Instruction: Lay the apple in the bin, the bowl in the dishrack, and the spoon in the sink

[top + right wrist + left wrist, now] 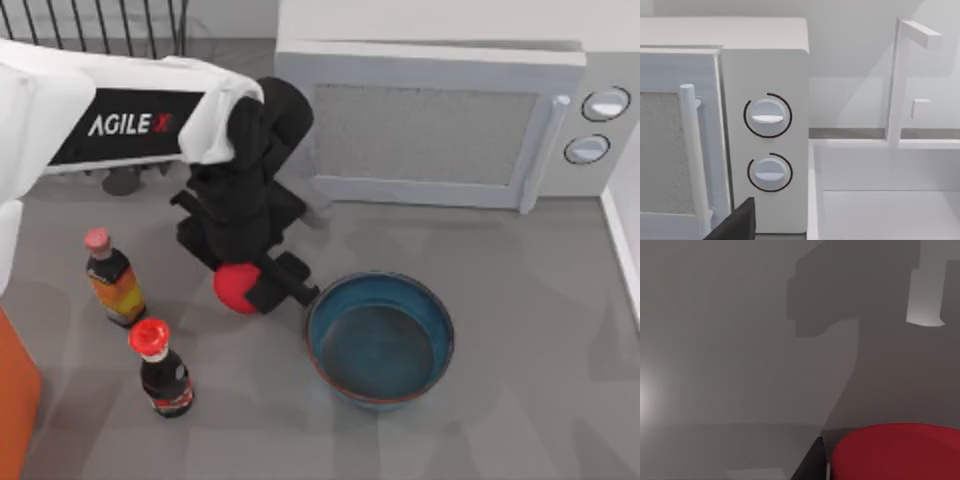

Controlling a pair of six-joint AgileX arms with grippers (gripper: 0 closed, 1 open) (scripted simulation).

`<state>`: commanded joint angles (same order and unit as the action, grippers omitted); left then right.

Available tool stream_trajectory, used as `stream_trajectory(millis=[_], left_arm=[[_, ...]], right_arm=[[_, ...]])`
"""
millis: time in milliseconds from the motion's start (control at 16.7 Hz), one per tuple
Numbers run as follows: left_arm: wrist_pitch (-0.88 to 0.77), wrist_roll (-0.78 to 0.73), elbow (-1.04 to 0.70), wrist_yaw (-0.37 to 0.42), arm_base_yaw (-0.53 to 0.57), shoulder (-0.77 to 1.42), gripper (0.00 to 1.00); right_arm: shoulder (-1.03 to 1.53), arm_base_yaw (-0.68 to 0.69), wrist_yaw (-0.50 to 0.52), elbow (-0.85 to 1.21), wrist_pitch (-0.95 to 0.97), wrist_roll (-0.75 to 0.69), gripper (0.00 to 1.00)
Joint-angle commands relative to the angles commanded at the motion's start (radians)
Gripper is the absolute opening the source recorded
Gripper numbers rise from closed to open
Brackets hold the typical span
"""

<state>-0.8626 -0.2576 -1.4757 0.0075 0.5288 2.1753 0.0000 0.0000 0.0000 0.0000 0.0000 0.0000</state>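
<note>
At the desk's (520,400) nine o'clock edge sits the bin (15,400). Two bottles stand near it, the orange-labelled one (113,280) and the dark red-capped one (163,370); I can't read either label. My left arm reads "AGILEX". My left hand (262,285) is clamped on the apple (236,288), near the middle. The apple is round, with no long axis. The bowl (380,338) sits upright at its three o'clock. The dishrack (100,25) is at eleven, the microwave (440,120) at one. I cannot tell my right hand's state.

Grey table (520,300) with a white microwave (440,120) of 2 dials against a pale wall (855,30).
</note>
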Motion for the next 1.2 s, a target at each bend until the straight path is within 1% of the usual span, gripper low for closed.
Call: stream_trajectory(millis=[300, 960, 1200], left_arm=[[-0.040, 0.001, -0.031, 0.002, 0.001, -0.022, 0.00], [-0.344, 0.004, -0.246, 0.001, 0.003, -0.110, 0.00], [-0.361, 0.005, -0.258, 0.001, 0.001, -0.119, 0.00]], right_arm=[[0.000, 0.000, 0.000, 0.000, 0.000, 0.000, 1.00], [0.000, 0.000, 0.000, 0.000, 0.000, 0.000, 1.00], [0.000, 0.000, 0.000, 0.000, 0.000, 0.000, 1.00]])
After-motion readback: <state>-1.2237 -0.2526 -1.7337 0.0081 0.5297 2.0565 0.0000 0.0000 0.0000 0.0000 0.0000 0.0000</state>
